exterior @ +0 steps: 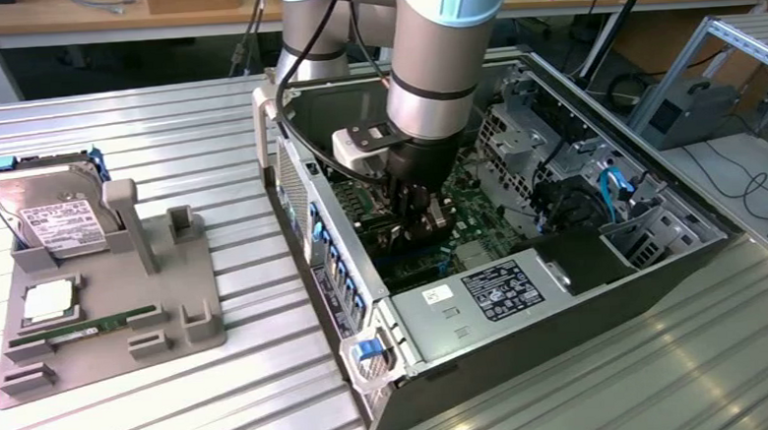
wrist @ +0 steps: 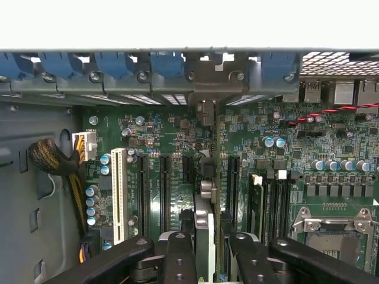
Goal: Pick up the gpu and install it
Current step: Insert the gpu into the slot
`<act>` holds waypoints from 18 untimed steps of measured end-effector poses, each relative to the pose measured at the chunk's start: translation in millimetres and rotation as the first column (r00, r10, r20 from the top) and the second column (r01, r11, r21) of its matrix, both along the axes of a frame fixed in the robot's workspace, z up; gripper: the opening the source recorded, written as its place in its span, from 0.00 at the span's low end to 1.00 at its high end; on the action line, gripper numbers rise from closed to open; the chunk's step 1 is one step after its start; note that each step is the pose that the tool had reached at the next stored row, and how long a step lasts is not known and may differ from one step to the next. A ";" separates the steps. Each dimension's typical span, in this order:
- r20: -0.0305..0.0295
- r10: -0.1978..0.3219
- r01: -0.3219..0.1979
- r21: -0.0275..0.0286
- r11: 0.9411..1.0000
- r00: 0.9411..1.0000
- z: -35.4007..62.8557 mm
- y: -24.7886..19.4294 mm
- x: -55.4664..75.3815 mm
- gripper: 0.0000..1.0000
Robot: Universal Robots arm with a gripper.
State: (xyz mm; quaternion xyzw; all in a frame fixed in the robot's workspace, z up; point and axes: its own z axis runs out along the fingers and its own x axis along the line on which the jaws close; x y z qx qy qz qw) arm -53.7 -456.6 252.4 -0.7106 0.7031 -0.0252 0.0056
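The gpu (wrist: 204, 228) shows edge-on in the wrist view, a thin card standing upright between the black fingers (wrist: 177, 254). My gripper (wrist: 207, 251) is shut on it. The card's silver bracket end (wrist: 204, 80) reaches the case's rear slot openings, between the blue latches. It stands over the green motherboard (wrist: 172, 136), in line with the black expansion slots (wrist: 164, 189). Whether it is seated in a slot I cannot tell. In the exterior view my gripper (exterior: 411, 223) is down inside the open computer case (exterior: 623, 262), with the dark gpu (exterior: 392, 236) at its tips.
A grey stand (exterior: 164, 286) at the exterior view's left holds a silver hard drive (exterior: 56, 217), a processor chip (exterior: 49, 301) and a green memory stick (exterior: 81, 329). Inside the case are a power supply (exterior: 500, 288), drive cages (exterior: 538, 138), cables (wrist: 59, 165) and a processor socket (wrist: 337, 236).
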 end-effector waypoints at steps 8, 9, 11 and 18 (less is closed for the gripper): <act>0.000 0.000 0.000 0.000 1.000 1.000 0.1 0.1 1.5 0.27; 0.001 0.000 0.000 0.001 1.000 1.000 1.1 0.1 1.6 0.27; 0.001 0.000 0.000 0.003 1.000 1.000 4.8 0.2 1.7 0.27; 0.000 -0.005 0.005 0.000 1.000 1.000 7.8 1.1 4.4 0.27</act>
